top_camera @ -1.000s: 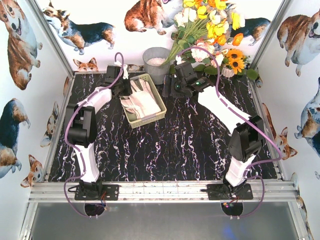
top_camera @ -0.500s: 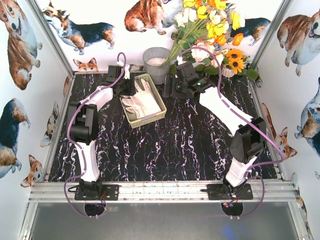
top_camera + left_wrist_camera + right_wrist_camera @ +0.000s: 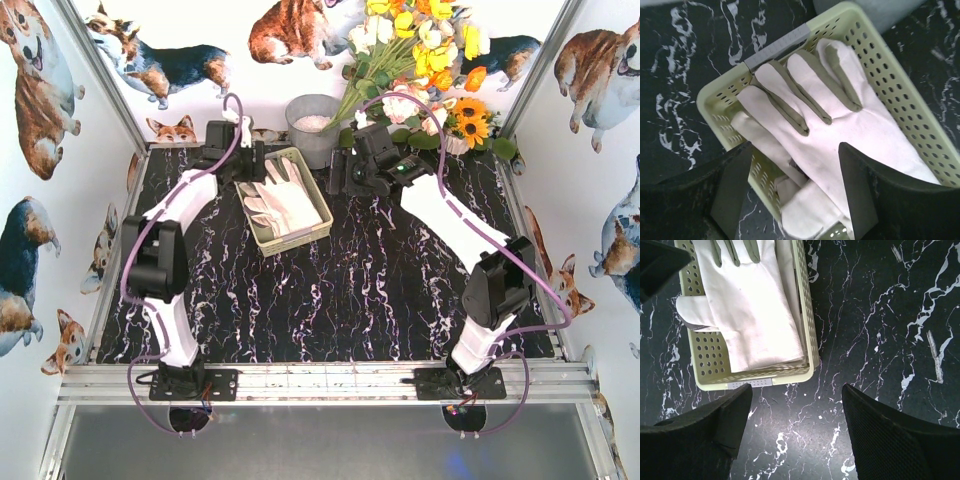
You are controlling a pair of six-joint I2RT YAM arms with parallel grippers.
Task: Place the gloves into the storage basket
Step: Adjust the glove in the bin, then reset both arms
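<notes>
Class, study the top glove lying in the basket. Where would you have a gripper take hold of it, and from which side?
Probably pinch the cuff of the top glove from straight above. It lies flat, and the walls of the basket block any sideways approach.

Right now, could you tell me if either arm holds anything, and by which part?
Nothing is held: both arms' jaws stand open, the left above the gloves in the storage basket, the right above the table beside it.
</notes>
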